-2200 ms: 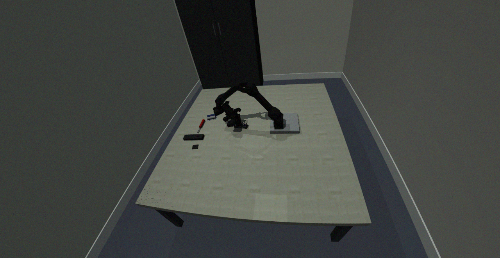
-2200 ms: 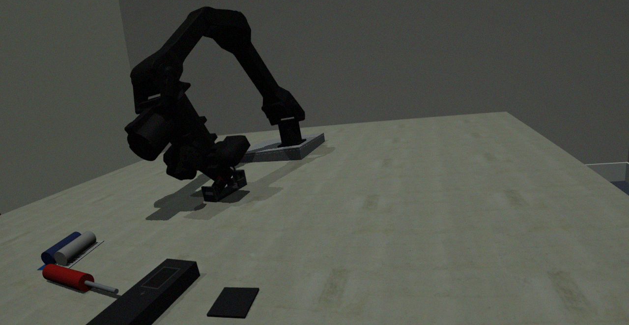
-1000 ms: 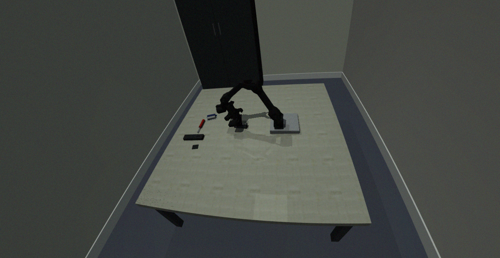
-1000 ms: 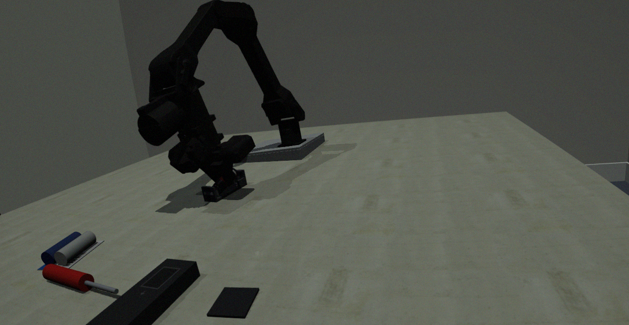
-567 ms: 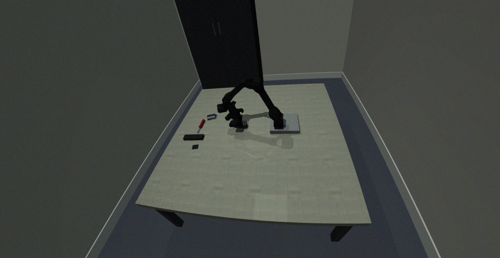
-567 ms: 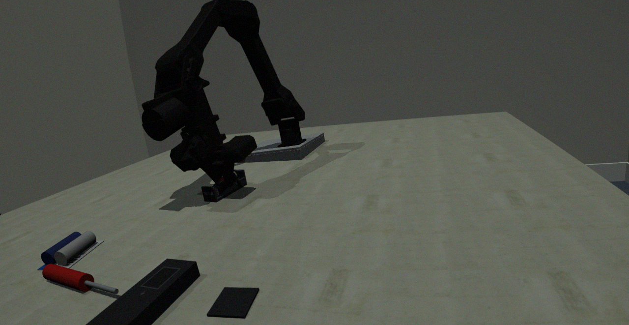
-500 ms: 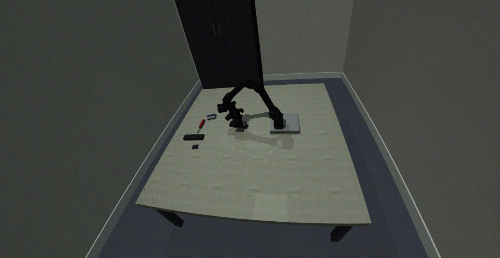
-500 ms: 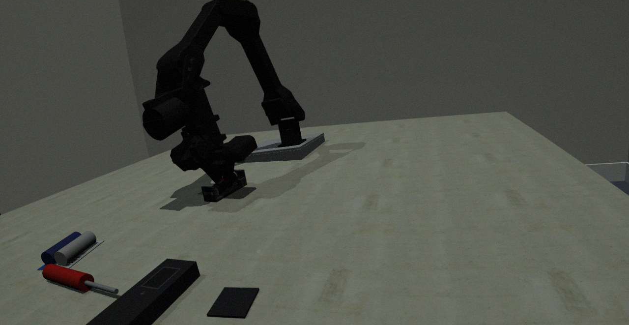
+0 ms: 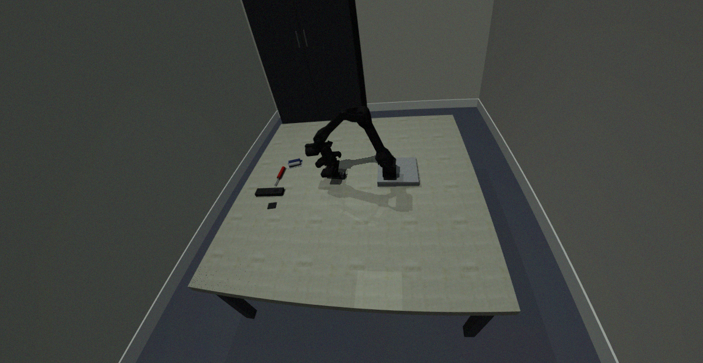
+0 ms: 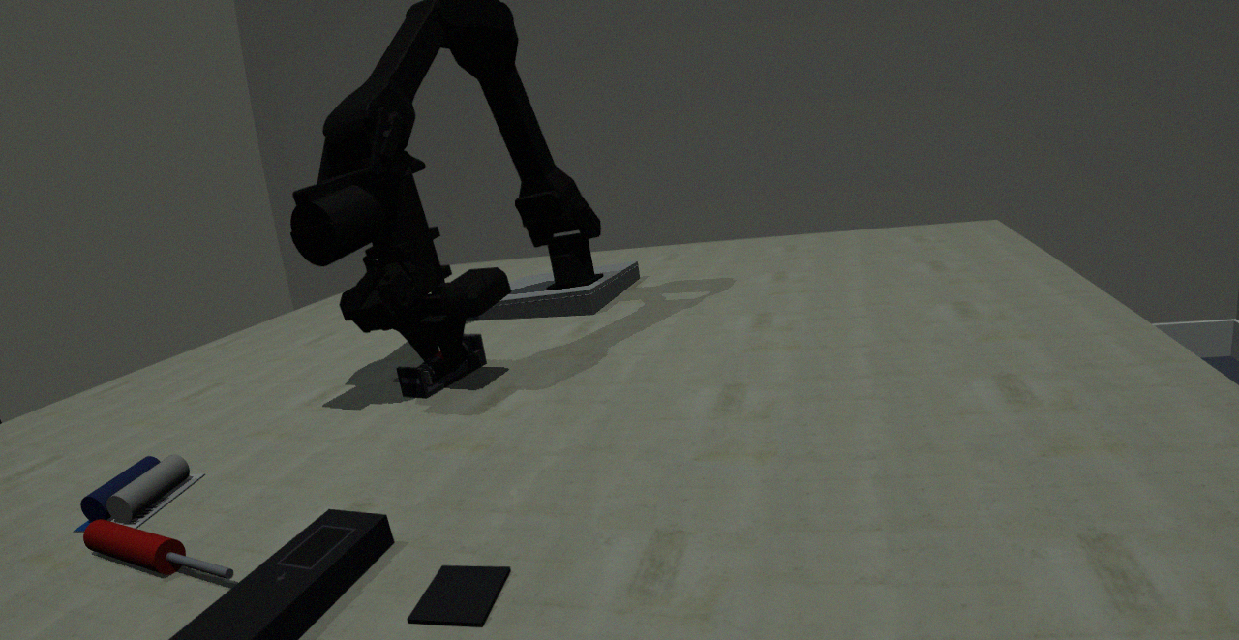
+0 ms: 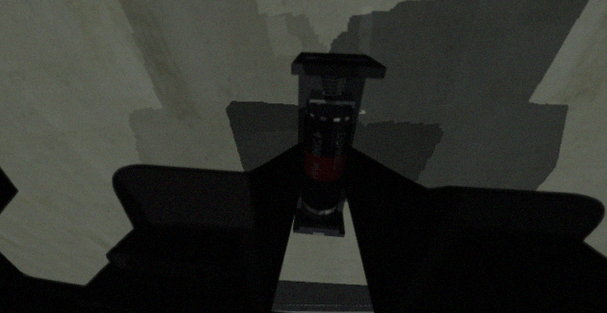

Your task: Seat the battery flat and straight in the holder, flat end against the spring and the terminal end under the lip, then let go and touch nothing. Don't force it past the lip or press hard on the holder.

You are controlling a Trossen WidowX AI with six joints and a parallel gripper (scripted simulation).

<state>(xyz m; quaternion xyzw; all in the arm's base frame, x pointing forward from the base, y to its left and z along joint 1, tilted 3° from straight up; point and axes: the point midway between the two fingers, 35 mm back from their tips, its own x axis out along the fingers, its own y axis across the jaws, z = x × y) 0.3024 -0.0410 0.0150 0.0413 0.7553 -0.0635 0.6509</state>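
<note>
Counting one black battery with a red band (image 11: 323, 154), one dark holder (image 10: 443, 365), one red-handled screwdriver (image 10: 134, 545), two small cylinders (image 10: 147, 486) on pale surface (image 10: 779, 428). Arched black arm (image 10: 468, 38), hand (image 11: 324, 180) low, clamped on battery lying lengthwise in holder.

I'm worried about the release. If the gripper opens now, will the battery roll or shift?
Probably not roll: the battery is a round cylinder, but it lies lengthwise in the holder, whose walls should check it. It looks stiff. The gripper is shut on it, so opening evenly should limit any nudge.
</note>
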